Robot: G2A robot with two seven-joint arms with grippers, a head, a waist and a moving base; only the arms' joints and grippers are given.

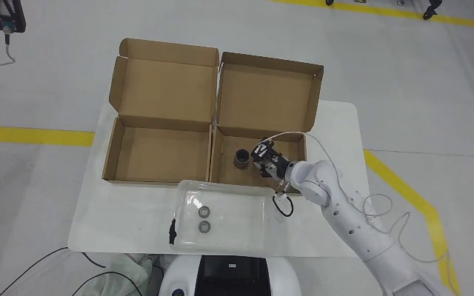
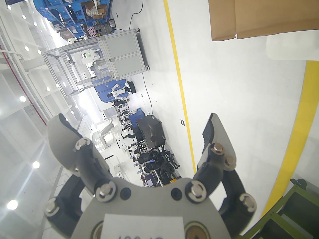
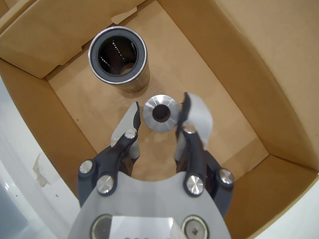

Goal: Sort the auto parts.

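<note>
Tabletop (image 1: 333, 126), white, carries two open cardboard boxes side by side along its far edge, lids standing up, and a clear plastic tray (image 1: 252, 214) at its near edge. The left box (image 1: 111, 152) has a bare floor. The tray holds two ring bearings (image 1: 205, 212), one just behind the other, and a small black part (image 1: 172, 233) sits at the tray's left end.

From the top view, the right arm rises at the near right corner of the tabletop and bends at the elbow. It slants past the tray's right end down into the right box (image 1: 229, 174), where a dark steel cylinder (image 1: 242, 157) stands upright.

The right wrist view adds what the top view hides. The right gripper (image 3: 159, 111) points straight down at the box floor and opens around a small silver bushing (image 3: 160, 113) with a centre hole. Its fingers (image 3: 184, 108) stand apart on both sides of it. The bushing is just beside the cylinder, apart from it, and the cylinder's open bore shows rows of tiny balls inside.

The left wrist view shows the left gripper (image 2: 135, 119) released, its fingers spread wide with nothing between them. It is aimed out over the floor beyond the tabletop, with the box lids at one side.

A white label (image 3: 142, 227) sits on each gripper's base, but its print is cut by the picture's edge and cannot be read.
</note>
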